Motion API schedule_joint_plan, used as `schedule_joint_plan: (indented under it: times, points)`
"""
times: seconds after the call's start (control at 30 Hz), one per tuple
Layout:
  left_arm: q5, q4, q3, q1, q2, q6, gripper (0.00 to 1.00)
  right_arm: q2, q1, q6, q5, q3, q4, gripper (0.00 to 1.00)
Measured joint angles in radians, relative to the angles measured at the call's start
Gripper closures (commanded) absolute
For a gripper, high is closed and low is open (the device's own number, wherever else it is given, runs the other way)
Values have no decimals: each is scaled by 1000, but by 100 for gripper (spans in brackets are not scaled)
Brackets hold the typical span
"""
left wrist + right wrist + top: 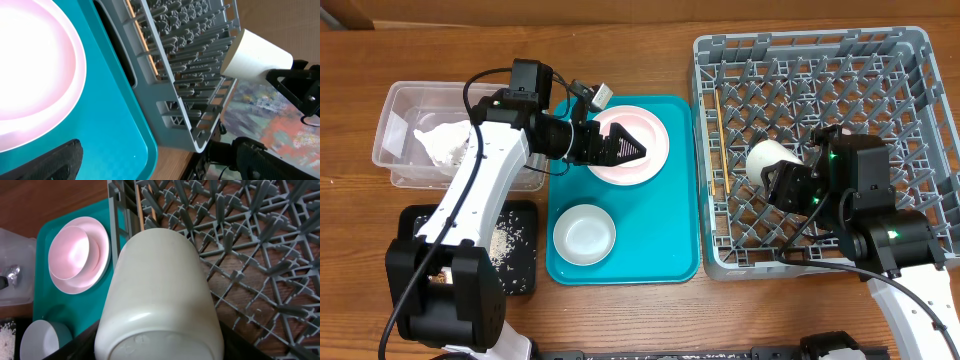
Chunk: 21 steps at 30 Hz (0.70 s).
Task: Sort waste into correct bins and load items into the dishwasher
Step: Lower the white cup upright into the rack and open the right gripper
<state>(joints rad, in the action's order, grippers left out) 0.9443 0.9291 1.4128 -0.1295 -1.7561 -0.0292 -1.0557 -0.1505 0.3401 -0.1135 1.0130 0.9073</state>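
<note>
My right gripper (pixel 782 180) is shut on the small cream cup (pixel 765 158), holding it on its side over the left part of the grey dish rack (pixel 910 60). The cup fills the right wrist view (pixel 160 295). My left gripper (pixel 630 150) is open and empty, hovering over the pale pink plate (pixel 655 150) on the teal tray (pixel 675 250). The pink bowl (pixel 72 252) sits on that plate. The white bowl (pixel 585 235) sits on the tray's front. The clear tub (pixel 395 100) holds the white napkin (pixel 440 140) and the foil wrapper (pixel 12 272). The black tray (pixel 520 215) holds rice (pixel 505 245).
A thin wooden stick (pixel 717 140) lies along the rack's left side. The rack's upright pegs are below the cup. The teal tray lies between the bins and the rack. Bare wooden table shows along the far edge.
</note>
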Motion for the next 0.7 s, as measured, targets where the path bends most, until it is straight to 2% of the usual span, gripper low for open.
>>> schedule_joint_plan:
  times: [0.7]
  points:
    - [-46,0,0,0,0,0,0,0,0,-1,101,0,237,58]
